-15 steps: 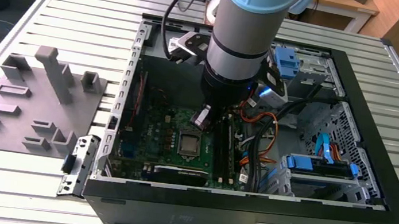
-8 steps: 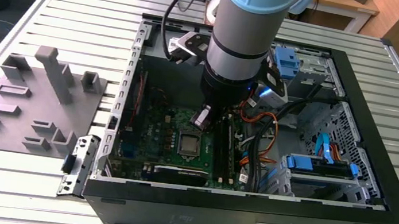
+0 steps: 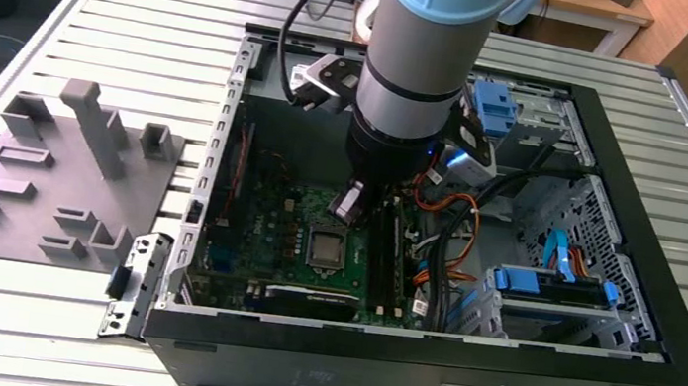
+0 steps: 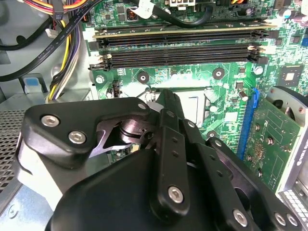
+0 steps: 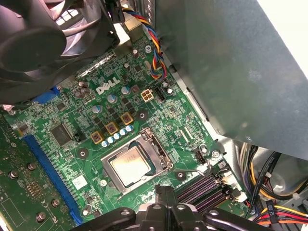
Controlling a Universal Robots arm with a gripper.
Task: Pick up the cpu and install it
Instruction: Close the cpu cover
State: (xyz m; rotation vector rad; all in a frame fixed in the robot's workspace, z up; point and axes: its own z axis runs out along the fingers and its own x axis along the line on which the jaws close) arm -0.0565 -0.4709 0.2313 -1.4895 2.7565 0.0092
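The cpu [image 5: 129, 166], a small silver-grey square chip, lies flat in the socket on the green motherboard [image 5: 67, 159], ringed by a shiny metal frame [image 5: 155, 144]. In the exterior view it shows as a grey square [image 3: 326, 248] in the middle of the board inside the open computer case. My gripper [image 3: 350, 204] hangs a little above and beside the socket, fingers drawn together to one narrow tip with nothing between them. In both wrist views that black tip [image 4: 166, 98] [image 5: 163, 192] points at the socket's edge, next to the memory slots [image 4: 178, 48].
The case walls [image 3: 221, 137] surround the board. A black fan [image 5: 43, 43] and coloured cable bundles [image 5: 151, 48] sit close to the socket, and a green expansion card [image 4: 274, 144] stands beside it. Grey plastic blocks [image 3: 68, 167] lie on the slatted table at the exterior view's left.
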